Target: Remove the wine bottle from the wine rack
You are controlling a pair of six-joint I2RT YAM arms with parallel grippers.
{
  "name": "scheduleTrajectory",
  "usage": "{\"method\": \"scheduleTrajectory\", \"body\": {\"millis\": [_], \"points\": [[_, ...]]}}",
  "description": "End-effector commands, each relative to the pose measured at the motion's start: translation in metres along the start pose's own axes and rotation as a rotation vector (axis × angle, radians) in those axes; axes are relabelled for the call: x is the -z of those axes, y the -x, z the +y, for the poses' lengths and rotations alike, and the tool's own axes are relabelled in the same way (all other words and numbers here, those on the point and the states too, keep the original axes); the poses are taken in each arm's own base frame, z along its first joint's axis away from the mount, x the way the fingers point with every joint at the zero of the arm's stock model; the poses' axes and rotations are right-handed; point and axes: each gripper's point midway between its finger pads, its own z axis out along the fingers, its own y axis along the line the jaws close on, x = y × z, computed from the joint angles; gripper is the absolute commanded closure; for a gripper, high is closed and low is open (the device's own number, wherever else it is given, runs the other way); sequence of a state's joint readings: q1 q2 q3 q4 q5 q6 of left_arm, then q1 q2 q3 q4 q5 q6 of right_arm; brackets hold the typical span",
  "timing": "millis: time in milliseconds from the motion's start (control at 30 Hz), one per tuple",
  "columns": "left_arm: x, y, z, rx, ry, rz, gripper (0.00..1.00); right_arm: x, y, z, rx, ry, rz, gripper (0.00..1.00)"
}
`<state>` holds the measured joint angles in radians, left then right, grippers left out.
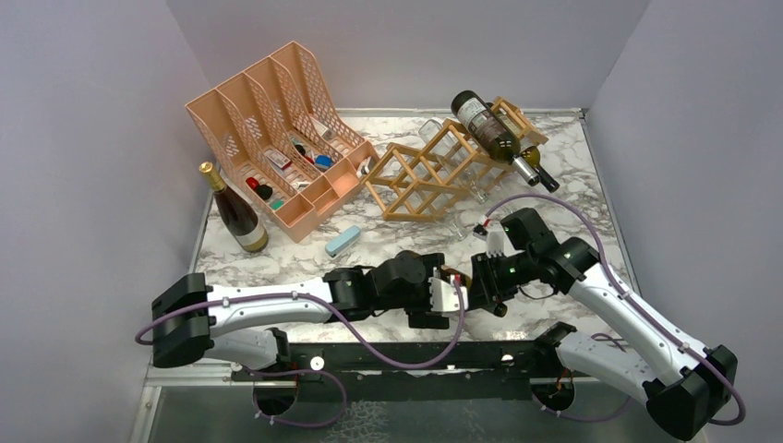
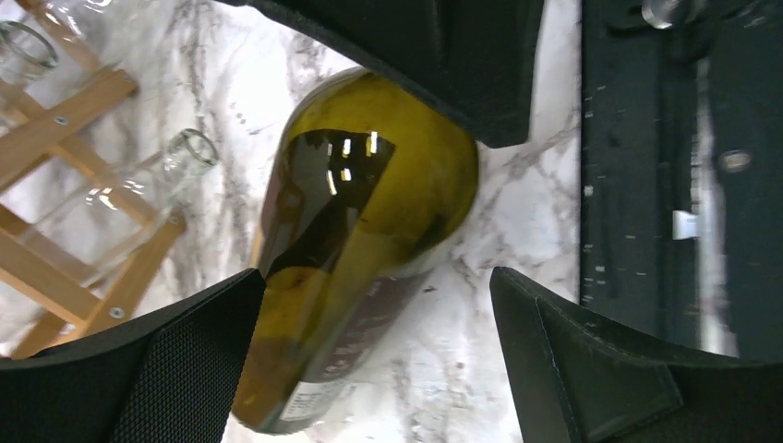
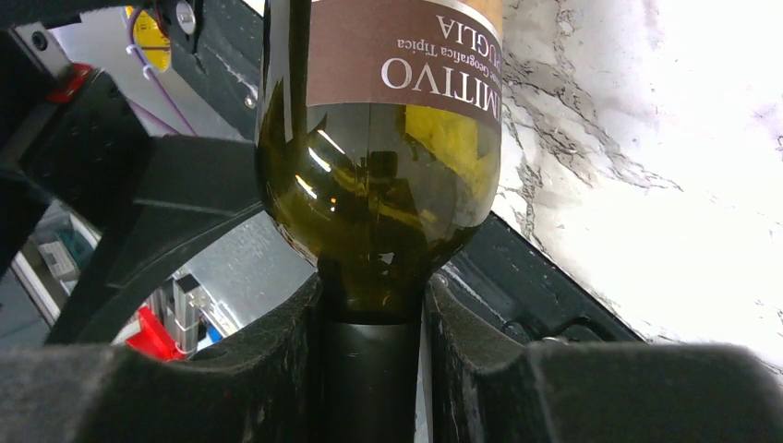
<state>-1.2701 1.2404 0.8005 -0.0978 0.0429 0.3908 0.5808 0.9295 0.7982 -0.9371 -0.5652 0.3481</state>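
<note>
Olive glass wine bottle (image 3: 379,185): right fingers (image 3: 369,369) clamp its slim neck, left fingers (image 2: 388,369) spread wide

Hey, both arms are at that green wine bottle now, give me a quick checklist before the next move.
1. Right gripper shut on the wine bottle neck: ok.
2. Left gripper open, fingers either side of the bottle's body: ok.
3. Bottle clear of the wine rack: ok.
4. Bottle resting on the table: cannot tell.
5. Dark bottle lying on the rack, away from both arms: ok.
</note>
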Motion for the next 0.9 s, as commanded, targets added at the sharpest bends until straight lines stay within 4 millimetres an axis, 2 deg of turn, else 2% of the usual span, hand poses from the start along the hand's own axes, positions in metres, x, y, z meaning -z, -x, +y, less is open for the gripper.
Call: {"method": "scheduleTrajectory", "body": {"millis": [0,233,400,733,867], "points": [[-0.009,0.026,0.033,-0.149,0.136,-0.040,0.01,0.009,0.011,0.020,0.080,0.087,-0.070,0.93],[-0.028,0.041,0.016,-0.185,0.070,-0.095,0.01,0.008,0.009,0.020,0.083,0.095,-0.070,0.93],[-0.040,0.041,0.008,-0.217,0.039,-0.098,0.01,0.008,0.008,0.021,0.089,0.105,-0.065,0.93],[-0.053,0.025,0.010,-0.268,0.048,-0.043,0.01,0.008,0.009,0.023,0.096,0.115,-0.065,0.93],[-0.054,0.028,0.014,-0.265,0.074,-0.053,0.02,0.008,0.008,0.023,0.094,0.117,-0.060,0.93]]}}
